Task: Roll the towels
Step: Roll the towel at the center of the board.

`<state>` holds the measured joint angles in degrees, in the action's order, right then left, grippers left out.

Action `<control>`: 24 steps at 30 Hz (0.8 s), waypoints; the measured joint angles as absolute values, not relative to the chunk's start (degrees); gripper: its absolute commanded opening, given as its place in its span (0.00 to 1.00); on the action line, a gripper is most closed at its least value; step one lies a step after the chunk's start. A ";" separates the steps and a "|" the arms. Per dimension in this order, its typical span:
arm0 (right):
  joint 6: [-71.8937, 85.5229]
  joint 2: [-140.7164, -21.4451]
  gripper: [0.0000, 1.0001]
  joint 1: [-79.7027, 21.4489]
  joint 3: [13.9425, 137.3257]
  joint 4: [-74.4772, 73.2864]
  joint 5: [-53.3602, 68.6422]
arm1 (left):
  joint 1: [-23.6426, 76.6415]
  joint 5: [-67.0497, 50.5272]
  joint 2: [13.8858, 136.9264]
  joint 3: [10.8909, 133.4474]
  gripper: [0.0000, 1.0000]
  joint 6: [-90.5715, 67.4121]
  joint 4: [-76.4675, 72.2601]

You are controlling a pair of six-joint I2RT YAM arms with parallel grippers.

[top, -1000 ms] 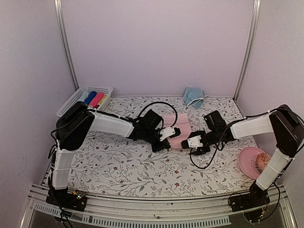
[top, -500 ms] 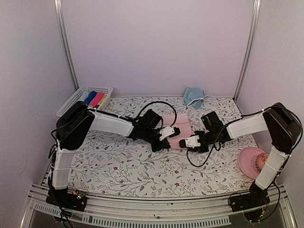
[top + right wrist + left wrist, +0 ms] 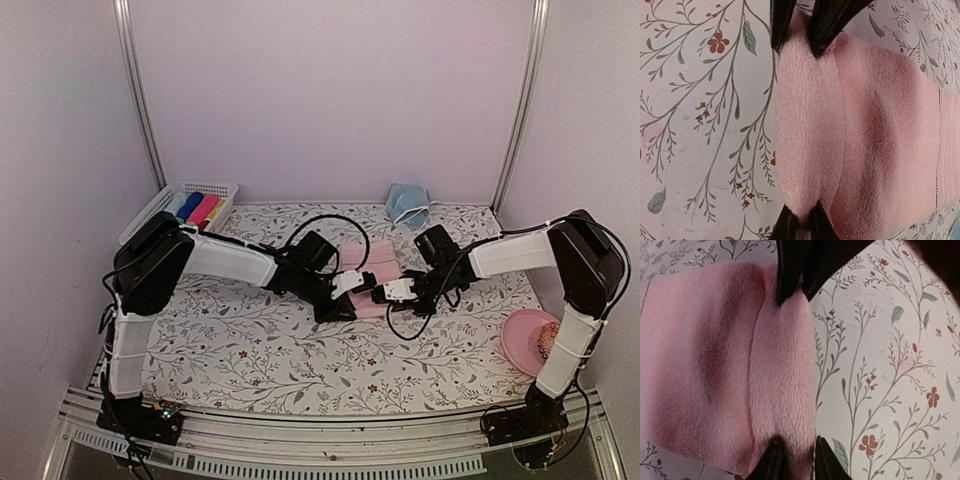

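Pale pink fleecy towel (image 3: 378, 258): lay mid-table on the floral-print tablecloth (image 3: 250, 340), its near edge turned over into a soft, thick fold.
Change: over the last second the right arm's fingers had closed on the towel. The left fingers, pressed together before, had eased apart a little.
Right gripper (image 3: 800, 225): 2 black fingers pinched one end of the fold, tips almost meeting.
Left gripper (image 3: 796, 462): 2 black fingers stood slightly parted astride the fold's other end. Whether they squeezed it could not be told.
Texture: plush nap, with a thin seam line and shaded creases across the flat part.
Arm pose: both arms reached low and inward, wrists nearly meeting at the towel, grippers facing each other.
Back edge: a light blue crumpled face mask sat well apart from the pink towel.
Back left corner: a white lattice basket (image 3: 150, 212) held bright cloth tubes (image 3: 200, 208).
Near right: a round pink plate (image 3: 520, 335) lay beside the right arm.
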<state>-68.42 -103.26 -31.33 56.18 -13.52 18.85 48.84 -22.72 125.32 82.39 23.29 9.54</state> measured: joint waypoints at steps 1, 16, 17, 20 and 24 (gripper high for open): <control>-68.55 -103.26 0.03 -31.27 56.69 -14.85 19.31 | 48.84 -23.27 124.99 82.11 0.27 23.44 10.07; -70.30 -112.73 0.03 -24.77 71.99 -40.47 31.90 | 48.84 -23.70 117.91 71.44 0.40 21.98 9.76; -70.30 -113.62 0.03 -24.34 72.97 -41.74 32.62 | 48.84 -23.68 117.62 71.02 0.40 21.93 9.65; -70.26 -116.73 0.03 -23.14 76.53 -46.37 35.35 | 48.84 -23.55 116.44 69.58 0.42 21.76 7.55; -70.00 -119.83 0.03 -22.28 80.55 -51.70 37.63 | 48.97 -23.22 114.19 67.16 0.44 21.87 4.03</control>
